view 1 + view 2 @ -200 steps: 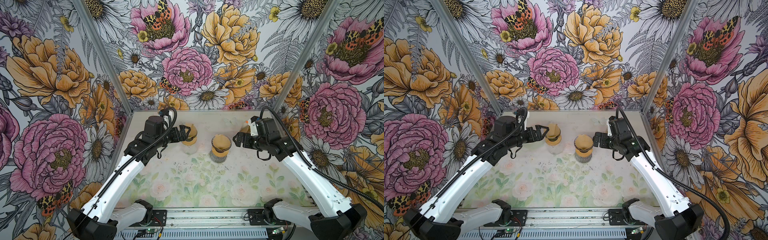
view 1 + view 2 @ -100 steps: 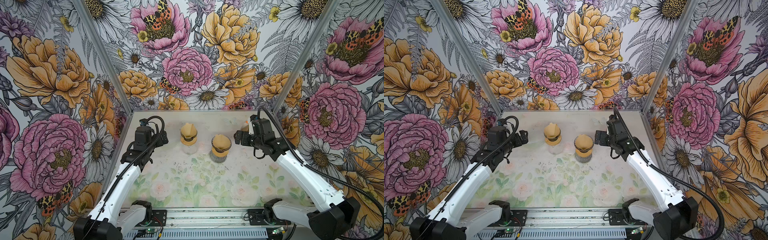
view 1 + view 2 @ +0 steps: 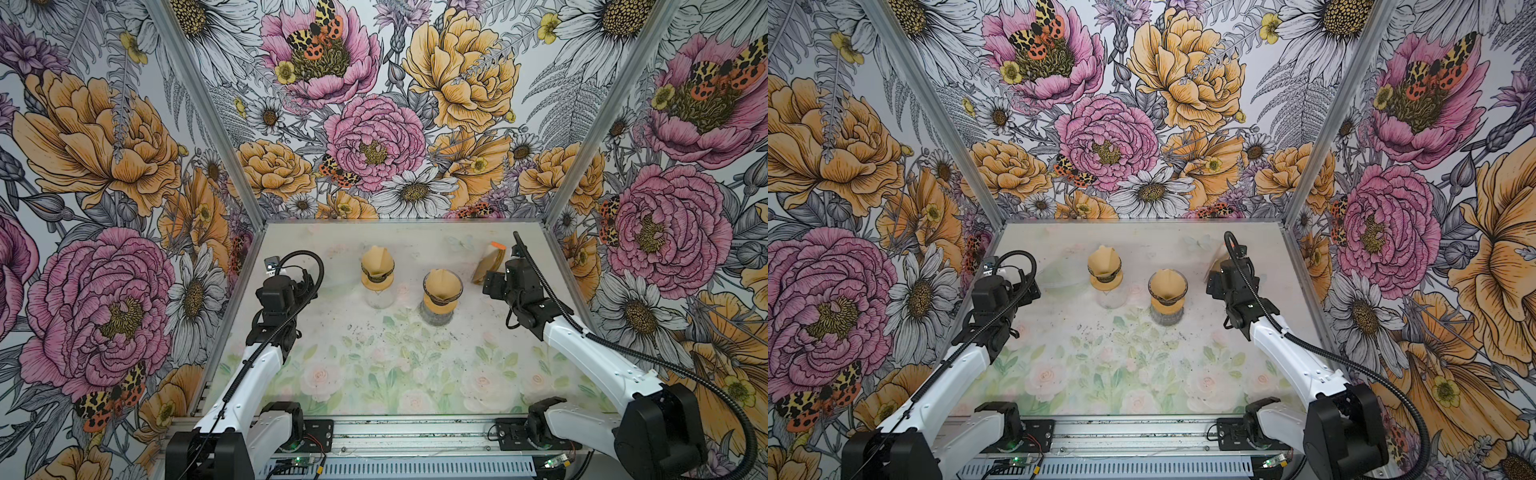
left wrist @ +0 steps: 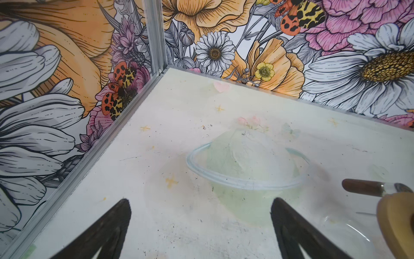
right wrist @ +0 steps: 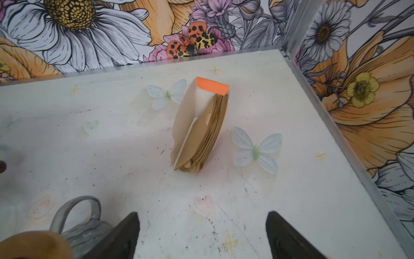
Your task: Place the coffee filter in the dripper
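Step in hand, as I read it: drawing both arms back, the filter already in the dripper. Filter pack (image 5: 201, 127), an open card sleeve with an orange tab, stands on the table (image 3: 415, 374) by the back right corner; coffee filters (image 5: 211, 134) sit stacked upright inside it, none drawn out. Right gripper (image 5: 201, 237) is drawing back and faces the pack, jaws wide and empty, not touching. Two loaded drippers (image 3: 377, 268) (image 3: 442, 286), each with a brown filter seated, stand on their vessels to the left of the pack. Beyond them, well apart from the pack, a ringed shape is printed on the table top. Left gripper (image 4: 199, 233) is drawing back too, on the side away from the pack, jaws wide, nothing held. Next move likely calls for both arms to go on drawing back to rest, with no filter taken.
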Robot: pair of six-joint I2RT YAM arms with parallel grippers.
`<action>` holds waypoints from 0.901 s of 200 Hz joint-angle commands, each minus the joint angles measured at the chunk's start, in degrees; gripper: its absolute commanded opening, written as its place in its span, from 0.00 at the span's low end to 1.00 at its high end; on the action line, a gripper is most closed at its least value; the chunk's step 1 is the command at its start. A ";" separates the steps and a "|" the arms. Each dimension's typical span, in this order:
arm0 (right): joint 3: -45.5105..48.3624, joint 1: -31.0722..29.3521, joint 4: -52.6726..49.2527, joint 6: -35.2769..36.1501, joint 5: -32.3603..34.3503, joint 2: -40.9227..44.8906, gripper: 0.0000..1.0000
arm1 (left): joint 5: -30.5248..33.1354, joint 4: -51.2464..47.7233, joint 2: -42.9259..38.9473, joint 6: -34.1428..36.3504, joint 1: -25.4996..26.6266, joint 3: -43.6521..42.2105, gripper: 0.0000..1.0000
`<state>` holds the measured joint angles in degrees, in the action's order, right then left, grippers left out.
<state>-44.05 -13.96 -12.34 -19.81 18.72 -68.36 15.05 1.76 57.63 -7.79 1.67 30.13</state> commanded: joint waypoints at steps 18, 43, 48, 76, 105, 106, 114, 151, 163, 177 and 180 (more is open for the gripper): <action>5.05 2.66 19.95 6.49 3.05 -4.12 0.92 | 1.13 20.00 3.87 3.92 -1.30 -6.72 0.99; 6.54 4.16 23.62 10.76 4.50 -5.78 0.95 | 1.04 22.58 7.05 4.54 -1.35 -6.88 0.99; 6.72 4.50 24.11 11.54 4.71 -6.06 0.95 | 0.99 23.66 7.95 4.54 -1.36 -7.01 0.99; 9.66 7.43 28.96 13.45 3.36 -6.87 0.97 | 0.64 32.12 12.99 5.60 -1.40 -8.27 0.99; 13.88 11.09 37.88 13.71 -1.92 -8.29 0.97 | 0.76 41.75 19.49 6.20 -1.49 -9.52 0.99; 13.94 11.21 38.07 13.69 -2.06 -8.38 0.96 | 0.72 41.84 19.60 6.21 -1.49 -9.50 0.99; 14.30 11.84 39.41 13.89 -2.65 -9.17 0.97 | 0.25 40.99 20.06 6.31 -1.50 -8.80 0.99; 17.10 12.29 48.95 15.07 -3.43 -13.59 0.95 | -0.97 47.88 26.69 5.87 -1.66 -8.57 0.99; 17.40 12.29 50.35 15.17 -4.06 -14.53 0.95 | -1.18 51.89 29.67 5.83 -1.67 -9.09 0.99; 18.17 12.29 52.56 15.33 -4.71 -15.44 0.95 | -2.07 54.28 31.15 6.37 -1.60 -9.58 0.99; 18.37 12.29 53.07 15.36 -4.79 -15.65 0.95 | -2.11 54.31 31.13 6.34 -1.59 -9.64 0.99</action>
<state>-26.81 -1.74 32.23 -5.48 15.77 -82.65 15.16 47.94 86.94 -2.52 0.49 21.78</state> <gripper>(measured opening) 0.950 0.988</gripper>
